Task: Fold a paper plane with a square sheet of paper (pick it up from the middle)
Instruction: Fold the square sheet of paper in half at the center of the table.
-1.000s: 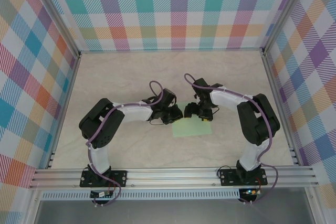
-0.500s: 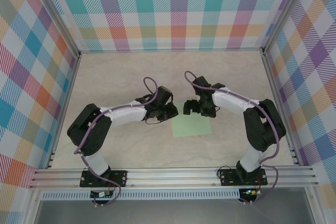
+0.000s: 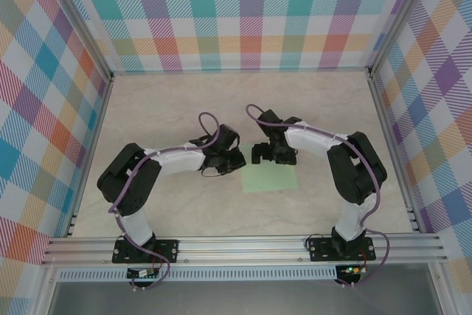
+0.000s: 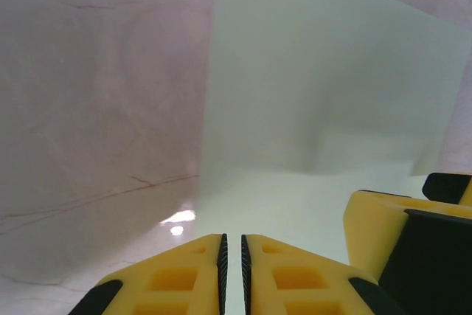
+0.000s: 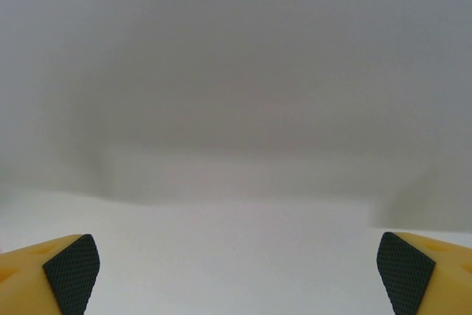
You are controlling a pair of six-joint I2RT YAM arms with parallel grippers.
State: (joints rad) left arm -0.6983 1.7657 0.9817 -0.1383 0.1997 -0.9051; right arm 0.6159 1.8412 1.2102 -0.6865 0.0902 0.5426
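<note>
The left pincer is closed to a hairline slit. It holds nothing; the sheet of paper lies flat beneath it, with the soft edge of a shadow across the middle of the frame. A yellow finger of the right pincer juts in at the lower right, cut off by the frame edge.

The right pincer stands wide open with nothing in its grip. Its two black-padded tips sit in the bottom corners of its wrist view, and the pale sheet spreads between and beyond them. The upper half there is a grey blur, so I cannot tell where paper ends and table begins.

From above, the left pincer and the right pincer face each other, close together, at the far edge of the mint-green sheet. The sheet lies just below centre and its far edge is hidden under them.

The table is pale marbled stone with faint veins. Walls of pastel checked cloth close it in on three sides. A metal rail crosses the bottom.
</note>
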